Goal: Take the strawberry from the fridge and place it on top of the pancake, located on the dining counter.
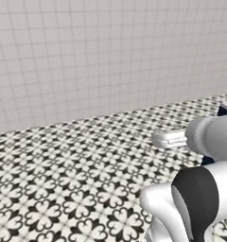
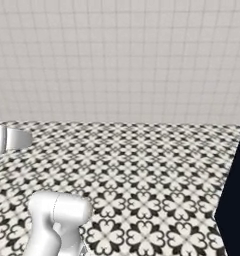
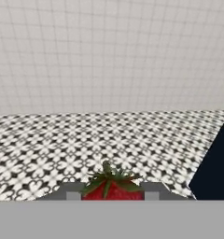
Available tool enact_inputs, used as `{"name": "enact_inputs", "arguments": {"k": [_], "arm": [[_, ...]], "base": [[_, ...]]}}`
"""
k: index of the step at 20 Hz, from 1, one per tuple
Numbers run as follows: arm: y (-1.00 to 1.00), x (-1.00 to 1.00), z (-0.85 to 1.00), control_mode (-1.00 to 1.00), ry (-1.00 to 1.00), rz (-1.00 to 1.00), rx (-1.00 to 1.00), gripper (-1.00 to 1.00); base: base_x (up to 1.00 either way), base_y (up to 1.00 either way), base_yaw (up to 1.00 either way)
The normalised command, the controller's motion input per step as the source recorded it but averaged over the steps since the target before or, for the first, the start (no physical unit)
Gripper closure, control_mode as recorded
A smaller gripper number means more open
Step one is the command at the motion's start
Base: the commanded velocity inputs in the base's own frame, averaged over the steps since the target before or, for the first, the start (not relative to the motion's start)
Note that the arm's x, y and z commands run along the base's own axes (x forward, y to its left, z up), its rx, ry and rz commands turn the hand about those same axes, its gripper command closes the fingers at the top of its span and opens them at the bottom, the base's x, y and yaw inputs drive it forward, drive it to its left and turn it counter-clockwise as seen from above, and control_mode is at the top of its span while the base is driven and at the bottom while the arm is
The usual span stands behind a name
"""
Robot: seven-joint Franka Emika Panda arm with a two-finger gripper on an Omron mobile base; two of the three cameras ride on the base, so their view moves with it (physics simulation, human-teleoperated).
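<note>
The fingers (image 3: pixel 73 193) clamp the strawberry (image 3: pixel 113 190), which sits between them above the patterned floor (image 3: pixel 62 149). It could slip out while the base drives, since the fruit is small and rounded.

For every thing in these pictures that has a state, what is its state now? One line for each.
strawberry: held between the tool's two fingertips, green leaves pointing up.
tool: shut on the strawberry, facing a tiled wall over patterned floor.
navy cabinet: at the right edge; no door or handle shows, so open or closed cannot be told.
</note>
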Motion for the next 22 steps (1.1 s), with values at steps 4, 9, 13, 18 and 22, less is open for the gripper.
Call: {"name": "enact_inputs", "arguments": {"k": [4,9,13,18,22], "arm": [[0.0,0.0,0.0,1.0,0.0,0.0,0.0,1.0],[0.0,0.0,0.0,1.0,0.0,0.0,0.0,1.0],[0.0,0.0,0.0,1.0,0.0,0.0,0.0,1.0],[0.0,0.0,0.0,1.0,0.0,0.0,0.0,1.0],[0.0,0.0,0.0,1.0,0.0,0.0,0.0,1.0]], "base": [[1.0,0.63,-0.02],[1.0,0.2,-0.39],[0.97,0.16,-0.59],[0.9,0.21,-0.67],[0.92,0.26,-0.67]]}}
